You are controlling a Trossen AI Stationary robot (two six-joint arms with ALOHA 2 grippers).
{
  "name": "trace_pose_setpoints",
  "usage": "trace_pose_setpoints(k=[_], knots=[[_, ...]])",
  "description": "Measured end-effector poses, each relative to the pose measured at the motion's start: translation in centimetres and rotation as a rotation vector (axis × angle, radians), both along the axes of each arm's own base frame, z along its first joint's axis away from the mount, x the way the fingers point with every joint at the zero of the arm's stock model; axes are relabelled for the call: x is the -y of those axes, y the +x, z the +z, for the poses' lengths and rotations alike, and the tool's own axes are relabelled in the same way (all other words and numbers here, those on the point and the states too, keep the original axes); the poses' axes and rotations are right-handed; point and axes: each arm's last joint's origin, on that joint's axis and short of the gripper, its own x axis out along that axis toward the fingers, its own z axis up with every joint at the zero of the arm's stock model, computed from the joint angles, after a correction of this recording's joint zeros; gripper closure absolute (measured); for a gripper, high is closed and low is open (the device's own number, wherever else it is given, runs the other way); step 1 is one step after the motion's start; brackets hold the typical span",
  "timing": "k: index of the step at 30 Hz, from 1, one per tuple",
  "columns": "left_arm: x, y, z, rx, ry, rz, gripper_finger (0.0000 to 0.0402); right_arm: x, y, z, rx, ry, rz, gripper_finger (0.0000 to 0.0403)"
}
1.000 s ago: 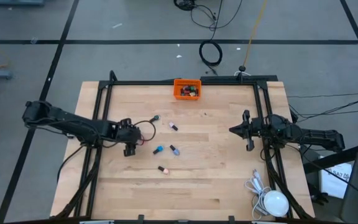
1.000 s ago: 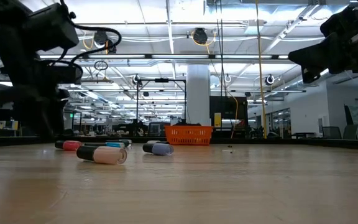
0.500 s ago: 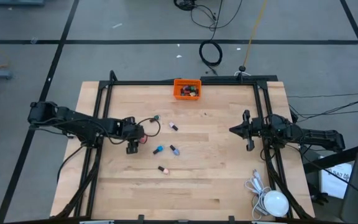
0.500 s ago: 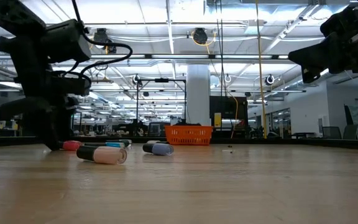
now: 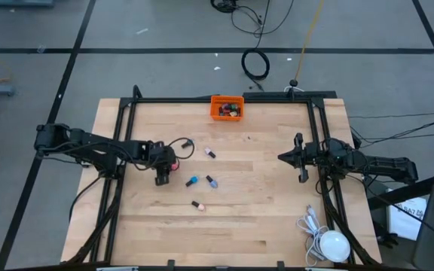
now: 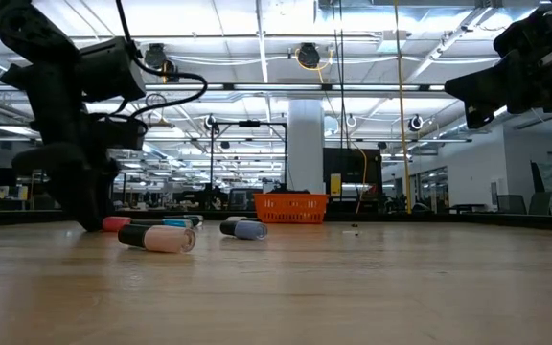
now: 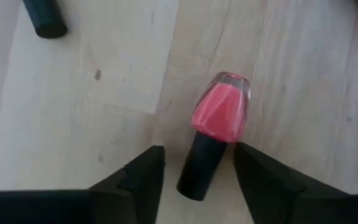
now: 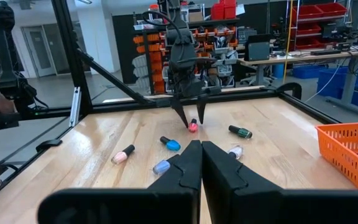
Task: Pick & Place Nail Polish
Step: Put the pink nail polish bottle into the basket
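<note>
Left wrist view looks straight down on a pink bottle [image 7: 219,124] lying flat on the desk [image 7: 104,112], its dark cap [image 7: 201,168] toward the camera and its pink body away, long axis running a little aslant between the two fingers [image 7: 143,180]. The left gripper [image 7: 197,180] has its jaws set narrowly apart astride the cap, one finger on each side, not yet closed on it; a small gap shows on both sides. From the high view the left gripper [image 5: 163,172] stands over the desk's left-middle part, and the pink bottle [image 5: 172,168] lies just beside its tip. Five other bottles lie loose near it: a green one [image 5: 189,142] and a pale-pink one [image 5: 210,153] toward the far edge, a blue one [image 5: 192,181] and a lilac one [image 5: 212,181] side by side in the middle, and a peach one [image 5: 197,205] nearer the front, all on their sides and pointing different ways. An orange bin [image 5: 227,108] at the far edge holds more bottles. The right gripper [image 5: 296,157] waits above the desk's right side, its jaws pressed fully together on nothing, as the right wrist view shows [image 8: 201,163].
</note>
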Motion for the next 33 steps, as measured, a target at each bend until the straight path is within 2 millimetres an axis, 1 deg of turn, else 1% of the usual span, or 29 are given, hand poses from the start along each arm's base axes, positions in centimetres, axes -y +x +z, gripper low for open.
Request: trace_pose_setpoints(k=[8, 14, 17, 21, 23, 25, 28, 30, 33], knots=[[0.0, 0.1, 0.0, 0.019, -0.033, 0.017, 0.0300, 0.0, 0.0, 0.0, -0.001, 0.000, 0.000, 0.0403], [0.0, 0.6, 0.2, 0.077, -0.025, 0.035, 0.0348, 0.0, 0.0, 0.0, -0.001, 0.008, 0.000, 0.0403], [0.1, 0.7, 0.2, 0.075, -0.003, 0.002, 0.0363, 0.0, 0.0, 0.0, -0.001, 0.011, 0.001, 0.0403], [0.5, 0.9, 0.3, 0.092, 0.069, -0.065, 0.0363, 0.0, 0.0, 0.0, -0.001, 0.011, 0.001, 0.0403], [0.7, 1.3, 0.5, 0.136, 0.086, -0.078, 0.0363, 0.0, 0.0, 0.0, -0.001, 0.011, 0.001, 0.0403], [1.0, 2.0, 1.3, 0.207, 0.090, -0.089, 0.0363, 0.0, 0.0, 0.0, -0.001, 0.011, 0.001, 0.0403], [1.5, 3.3, 3.3, 0.342, 0.093, -0.106, 0.0361, 0.0, 0.0, 0.0, -0.002, 0.011, 0.001, 0.0403], [1.8, 4.1, 5.1, 0.441, 0.095, -0.121, 0.0362, 0.0, 0.0, 0.0, -0.002, 0.011, 0.001, 0.0403], [2.4, 5.3, 8.4, 0.618, 0.074, -0.140, 0.0363, 0.0, 0.0, 0.0, -0.001, 0.011, 0.000, 0.0403]])
